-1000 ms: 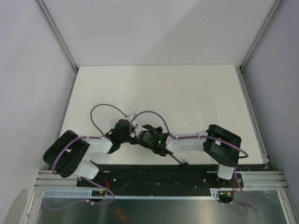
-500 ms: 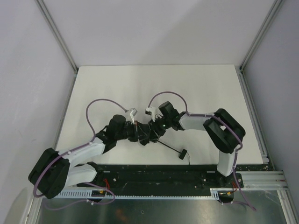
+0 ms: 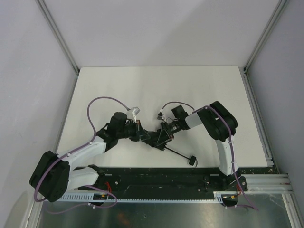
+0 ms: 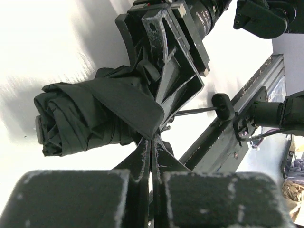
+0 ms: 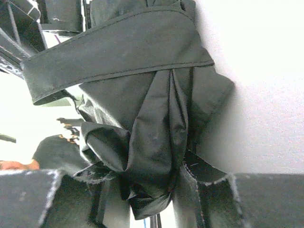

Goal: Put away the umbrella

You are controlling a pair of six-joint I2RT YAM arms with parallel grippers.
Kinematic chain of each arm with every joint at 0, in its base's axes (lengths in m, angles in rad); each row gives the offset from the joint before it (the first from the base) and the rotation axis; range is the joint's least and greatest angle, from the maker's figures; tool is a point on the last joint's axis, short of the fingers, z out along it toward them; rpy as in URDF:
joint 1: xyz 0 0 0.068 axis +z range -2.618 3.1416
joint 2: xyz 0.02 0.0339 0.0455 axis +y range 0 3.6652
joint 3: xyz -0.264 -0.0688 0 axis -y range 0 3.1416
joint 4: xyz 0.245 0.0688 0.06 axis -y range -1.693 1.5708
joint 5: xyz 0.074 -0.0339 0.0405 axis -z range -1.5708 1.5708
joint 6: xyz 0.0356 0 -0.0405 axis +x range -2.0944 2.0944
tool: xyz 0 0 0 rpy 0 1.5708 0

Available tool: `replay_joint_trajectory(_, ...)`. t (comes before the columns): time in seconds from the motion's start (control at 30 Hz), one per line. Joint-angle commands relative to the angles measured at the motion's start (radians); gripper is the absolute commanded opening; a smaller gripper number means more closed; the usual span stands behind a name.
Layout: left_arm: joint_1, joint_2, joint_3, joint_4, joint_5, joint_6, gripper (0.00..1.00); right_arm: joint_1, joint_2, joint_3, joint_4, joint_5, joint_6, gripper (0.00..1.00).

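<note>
1. Black umbrella lies bundled on the table, its shaft running near-right to the handle.
2. Right gripper clamps the bundle crosswise.
3. Left gripper, at its left end, seems to pinch the strap tip.

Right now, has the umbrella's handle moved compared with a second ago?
Yes. The umbrella's handle shifted slightly away from the black base rail, onto the white table.

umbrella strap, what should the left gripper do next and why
Probably draw the strap tighter round the umbrella: the left gripper pinches its tip, the right gripper clamps the umbrella, and the strap end hangs loose, apparently unfastened.
</note>
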Motion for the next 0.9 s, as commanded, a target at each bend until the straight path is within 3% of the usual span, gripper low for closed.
replay_joint_trajectory(0.0,0.000,0.008,-0.020,0.030,0.017,0.020,0.00,-0.021,0.086,-0.027,-0.045,0.105,0.102,0.00)
replay_joint_trajectory(0.5,0.013,-0.094,-0.109,0.032,-0.083,0.003,0.00,-0.060,0.192,0.026,-0.143,0.148,0.050,0.00)
replay_joint_trajectory(0.73,-0.011,0.070,-0.073,0.140,-0.036,-0.016,0.00,-0.045,0.138,0.045,-0.225,0.292,-0.001,0.00)
replay_joint_trajectory(0.87,-0.016,0.190,-0.084,0.174,-0.056,-0.008,0.00,-0.013,0.070,0.060,-0.286,0.410,-0.047,0.10)
